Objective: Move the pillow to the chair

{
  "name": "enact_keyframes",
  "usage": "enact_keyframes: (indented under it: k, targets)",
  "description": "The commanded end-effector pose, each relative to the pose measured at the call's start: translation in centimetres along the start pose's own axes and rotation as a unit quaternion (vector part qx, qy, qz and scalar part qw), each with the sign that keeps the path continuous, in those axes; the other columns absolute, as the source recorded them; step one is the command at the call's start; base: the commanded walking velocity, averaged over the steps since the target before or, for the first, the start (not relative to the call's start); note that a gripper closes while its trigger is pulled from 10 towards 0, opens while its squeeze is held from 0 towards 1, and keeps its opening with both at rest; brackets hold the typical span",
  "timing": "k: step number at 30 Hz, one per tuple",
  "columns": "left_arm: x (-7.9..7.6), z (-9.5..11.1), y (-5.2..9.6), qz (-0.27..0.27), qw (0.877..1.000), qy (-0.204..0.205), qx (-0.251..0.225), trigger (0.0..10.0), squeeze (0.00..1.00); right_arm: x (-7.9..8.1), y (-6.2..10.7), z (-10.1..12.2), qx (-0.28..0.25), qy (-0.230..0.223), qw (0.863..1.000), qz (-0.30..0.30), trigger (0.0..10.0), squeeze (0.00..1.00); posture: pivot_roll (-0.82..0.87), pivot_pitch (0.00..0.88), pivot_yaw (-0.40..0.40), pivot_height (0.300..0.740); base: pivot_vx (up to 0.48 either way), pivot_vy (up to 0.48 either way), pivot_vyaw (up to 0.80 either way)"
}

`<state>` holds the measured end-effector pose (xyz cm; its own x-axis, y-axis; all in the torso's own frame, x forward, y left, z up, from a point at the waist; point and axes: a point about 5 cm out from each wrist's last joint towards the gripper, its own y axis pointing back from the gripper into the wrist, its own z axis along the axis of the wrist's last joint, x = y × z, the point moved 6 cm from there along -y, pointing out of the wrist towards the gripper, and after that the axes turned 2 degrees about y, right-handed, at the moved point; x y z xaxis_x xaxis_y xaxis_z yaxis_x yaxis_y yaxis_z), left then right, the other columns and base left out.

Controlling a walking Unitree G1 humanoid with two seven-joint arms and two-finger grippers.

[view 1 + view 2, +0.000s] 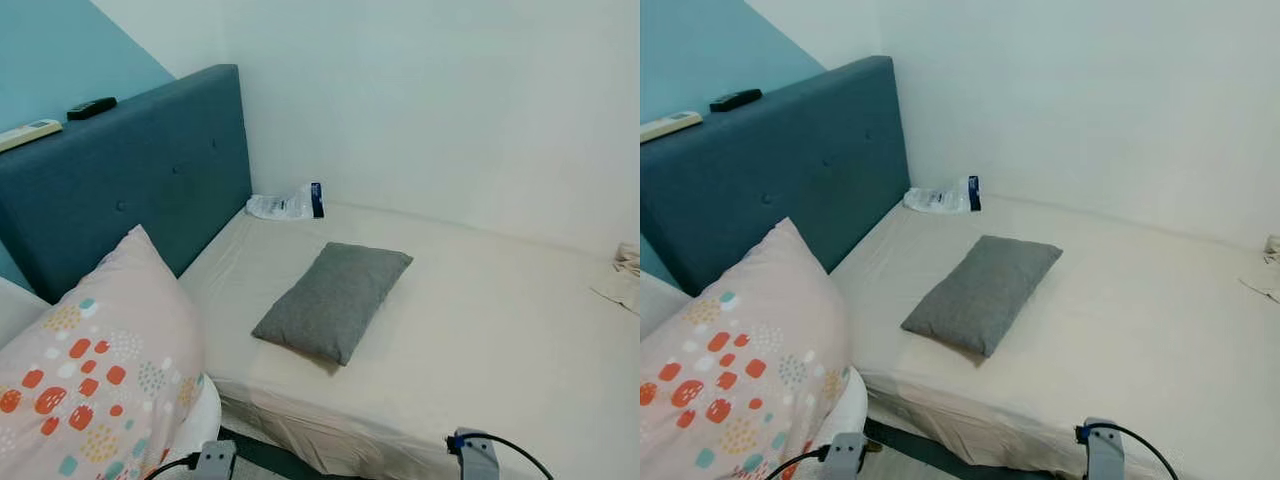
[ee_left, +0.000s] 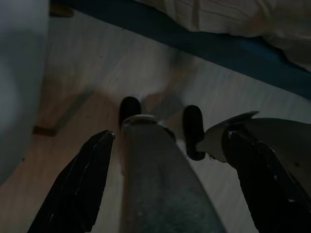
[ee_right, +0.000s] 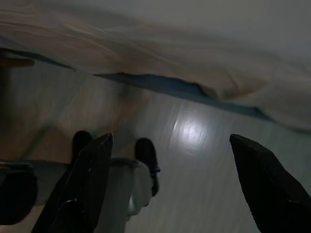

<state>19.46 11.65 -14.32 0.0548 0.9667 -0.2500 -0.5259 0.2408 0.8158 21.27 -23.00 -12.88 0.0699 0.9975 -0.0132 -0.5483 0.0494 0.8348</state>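
A grey rectangular pillow (image 1: 333,299) lies flat on the beige sheet of the bed (image 1: 500,330), near the front edge. A pink pillow with orange and teal dots (image 1: 95,375) leans on a white rounded chair (image 1: 205,412) at the lower left. Both arms hang low in front of the bed; their wrists (image 1: 215,460) (image 1: 478,452) show at the bottom edge. My left gripper (image 2: 170,136) is open over the pale floor, above my own leg and feet. My right gripper (image 3: 171,138) is open too, above the floor beside the bed's sheet edge.
A blue padded headboard (image 1: 150,170) stands on the left with a black remote (image 1: 91,107) and a white remote (image 1: 28,133) on top. A plastic package (image 1: 290,204) lies at the bed's head. Crumpled cloth (image 1: 625,275) sits at the right edge. White walls close the back.
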Motion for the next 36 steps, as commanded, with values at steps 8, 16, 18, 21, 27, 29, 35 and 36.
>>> enact_keyframes:
  k: [8,16,18,21,27,29,35,36]
  targets:
    - [1.0,-2.4,0.6,0.007,0.999,-0.023,0.035,10.0,0.0,0.4,0.3,-2.8,0.032,-0.045,0.998,-0.008,10.0,0.0,-0.02,0.0,-0.018,0.74,0.0,0.0,0.0]
    - [2.4,-2.6,1.0,0.025,0.999,-0.022,0.036,10.0,0.0,0.8,0.5,-4.4,0.05,-0.057,0.997,-0.01,10.0,0.0,0.01,0.0,-0.018,0.74,0.0,0.0,0.0]
    - [2.6,-2.3,1.0,0.025,0.999,-0.025,0.035,10.0,0.0,0.9,0.5,-4.2,0.046,-0.052,0.998,-0.005,10.0,0.0,0.01,0.0,-0.014,0.74,0.0,-0.48,0.0]
    - [2.6,-2.3,1.0,0.021,0.999,-0.031,0.037,10.0,0.0,0.9,0.4,-4.0,0.044,-0.05,0.998,-0.003,10.0,0.0,0.0,0.0,-0.011,0.74,0.0,-0.48,0.0]
    - [2.4,-2.2,0.9,0.019,0.998,-0.037,0.041,10.0,0.0,1.2,0.3,-3.2,0.039,-0.037,0.999,0.004,10.0,0.0,-0.01,0.0,0.002,0.74,0.0,-0.446,0.0]
    - [2.4,-2.1,0.8,0.026,0.998,-0.036,0.041,10.0,0.0,1.5,0.2,-3.3,0.04,-0.036,0.999,0.006,10.0,0.0,-0.01,0.0,0.007,0.74,0.0,0.0,0.0]
    - [2.7,-1.8,0.8,0.035,0.998,-0.031,0.038,10.0,0.0,1.4,0.2,-3.3,0.04,-0.04,0.998,0.002,10.0,0.0,-0.03,0.0,0.011,0.74,0.0,0.0,0.0]
    - [2.7,-1.7,0.8,0.037,0.998,-0.032,0.038,10.0,0.0,1.3,0.2,-3.2,0.039,-0.039,0.998,0.001,10.0,0.0,-0.03,0.0,0.009,0.74,0.0,0.0,0.0]
